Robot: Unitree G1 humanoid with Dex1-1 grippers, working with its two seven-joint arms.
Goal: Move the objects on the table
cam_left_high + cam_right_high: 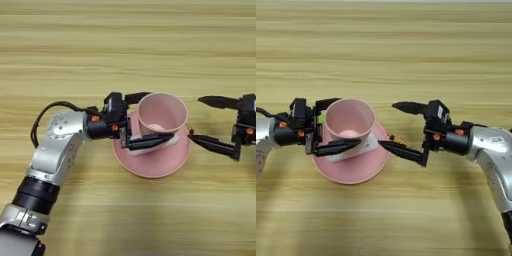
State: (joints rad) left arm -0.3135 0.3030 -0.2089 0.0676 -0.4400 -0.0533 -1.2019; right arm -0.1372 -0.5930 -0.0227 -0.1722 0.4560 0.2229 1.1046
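In the left eye view, the pink cup is held upright above a pink plate near the middle of the wooden desk. A white flat object lies on the plate under the cup, mostly hidden. The left tool is clasped around the cup, one black finger behind it and one in front at its base. The right tool enters from the right edge, its fingers spread wide and holding nothing, just beside the plate's right rim.

In the right eye view, the same cup is above the plate, gripped by the left tool. The right tool hangs released, its lower finger tip just beside the plate's rim, its upper finger pointing toward the cup without touching it. The lower tip does not touch the plate.
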